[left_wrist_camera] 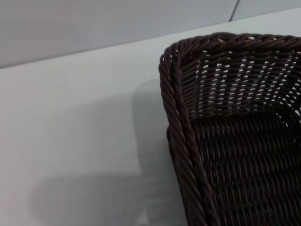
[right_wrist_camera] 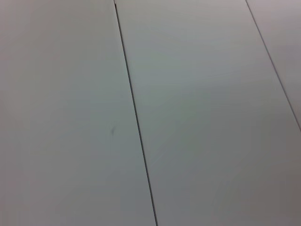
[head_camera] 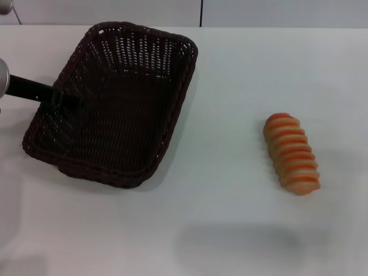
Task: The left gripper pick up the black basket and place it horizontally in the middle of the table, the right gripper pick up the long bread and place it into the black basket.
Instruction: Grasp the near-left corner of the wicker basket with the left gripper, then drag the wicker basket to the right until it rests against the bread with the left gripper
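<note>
Wicker black basket (head_camera: 115, 103) sits skewed on your table's (head_camera: 230, 230) left; left gripper (head_camera: 57, 95) at its left rim, grip unreadable. Long bread (head_camera: 291, 153) lies well right.

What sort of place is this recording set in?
Probably a lab test bench: a bare white table, a plain panelled wall, and only a black basket and long bread as props.

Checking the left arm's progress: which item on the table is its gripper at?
The black basket: the left gripper sits at its left rim; the long bread lies apart.
</note>
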`<state>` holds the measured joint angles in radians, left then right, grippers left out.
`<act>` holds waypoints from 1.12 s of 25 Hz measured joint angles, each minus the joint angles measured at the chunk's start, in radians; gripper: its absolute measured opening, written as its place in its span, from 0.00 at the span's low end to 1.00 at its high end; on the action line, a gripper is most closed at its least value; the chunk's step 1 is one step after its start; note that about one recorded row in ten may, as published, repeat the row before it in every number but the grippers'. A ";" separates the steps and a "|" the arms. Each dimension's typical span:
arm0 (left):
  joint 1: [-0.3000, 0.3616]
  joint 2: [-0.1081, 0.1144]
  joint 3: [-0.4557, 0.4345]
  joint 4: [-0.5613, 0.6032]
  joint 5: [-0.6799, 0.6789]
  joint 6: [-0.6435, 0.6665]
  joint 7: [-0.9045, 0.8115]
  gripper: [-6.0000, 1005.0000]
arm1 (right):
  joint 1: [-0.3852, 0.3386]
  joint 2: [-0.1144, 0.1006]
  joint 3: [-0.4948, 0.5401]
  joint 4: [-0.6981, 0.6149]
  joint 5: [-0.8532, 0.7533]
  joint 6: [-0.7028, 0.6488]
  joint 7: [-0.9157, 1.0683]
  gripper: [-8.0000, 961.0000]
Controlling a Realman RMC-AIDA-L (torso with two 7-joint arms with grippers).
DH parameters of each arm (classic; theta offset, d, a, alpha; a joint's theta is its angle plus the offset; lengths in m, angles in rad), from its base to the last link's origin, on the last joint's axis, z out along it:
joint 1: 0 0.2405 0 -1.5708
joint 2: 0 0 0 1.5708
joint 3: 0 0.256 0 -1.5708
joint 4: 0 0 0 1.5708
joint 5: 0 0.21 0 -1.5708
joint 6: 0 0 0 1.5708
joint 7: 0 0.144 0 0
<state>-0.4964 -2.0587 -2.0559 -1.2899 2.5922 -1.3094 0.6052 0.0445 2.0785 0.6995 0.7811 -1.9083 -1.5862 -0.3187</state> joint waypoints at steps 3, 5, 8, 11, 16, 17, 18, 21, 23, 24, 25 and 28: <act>0.008 -0.001 0.009 -0.014 0.001 0.015 -0.001 0.68 | 0.000 0.000 0.000 -0.001 0.000 -0.005 0.000 0.81; 0.008 -0.001 0.011 -0.015 0.001 0.015 -0.002 0.64 | -0.002 0.000 0.000 -0.001 0.000 -0.010 0.000 0.81; 0.007 -0.001 0.018 -0.016 0.008 0.015 -0.002 0.58 | -0.003 0.000 0.000 -0.001 0.000 -0.011 0.001 0.81; 0.005 -0.002 0.022 -0.016 0.017 0.015 -0.004 0.52 | -0.004 0.000 0.000 0.000 0.000 -0.012 0.001 0.81; 0.005 -0.003 0.023 -0.017 0.019 0.018 -0.006 0.24 | -0.005 0.000 0.000 0.000 0.000 -0.012 0.001 0.81; 0.005 -0.003 0.022 -0.018 0.019 0.018 -0.004 0.23 | -0.005 0.000 0.000 0.000 0.000 -0.012 0.001 0.81; 0.005 -0.002 0.020 -0.020 0.019 0.019 -0.001 0.23 | -0.005 0.000 0.000 0.000 0.000 -0.012 0.001 0.81; 0.000 0.001 0.012 -0.024 0.015 0.025 0.030 0.21 | -0.005 0.000 0.000 0.000 0.000 -0.012 0.002 0.81; -0.003 0.002 0.002 -0.032 0.010 0.025 0.060 0.20 | -0.005 0.000 0.000 -0.001 0.000 -0.012 0.002 0.81; -0.006 0.002 -0.008 -0.041 0.007 0.022 0.085 0.20 | -0.005 0.000 0.000 -0.001 0.000 -0.012 0.003 0.81; -0.006 0.002 -0.008 -0.041 0.007 0.022 0.085 0.20 | -0.005 0.000 0.000 -0.001 0.000 -0.012 0.003 0.81; -0.016 0.003 -0.040 -0.087 -0.015 -0.004 0.175 0.20 | -0.005 0.000 0.000 -0.001 0.000 -0.012 0.003 0.81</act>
<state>-0.5125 -2.0557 -2.0963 -1.3773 2.5768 -1.3137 0.7800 0.0398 2.0785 0.6995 0.7796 -1.9083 -1.5986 -0.3159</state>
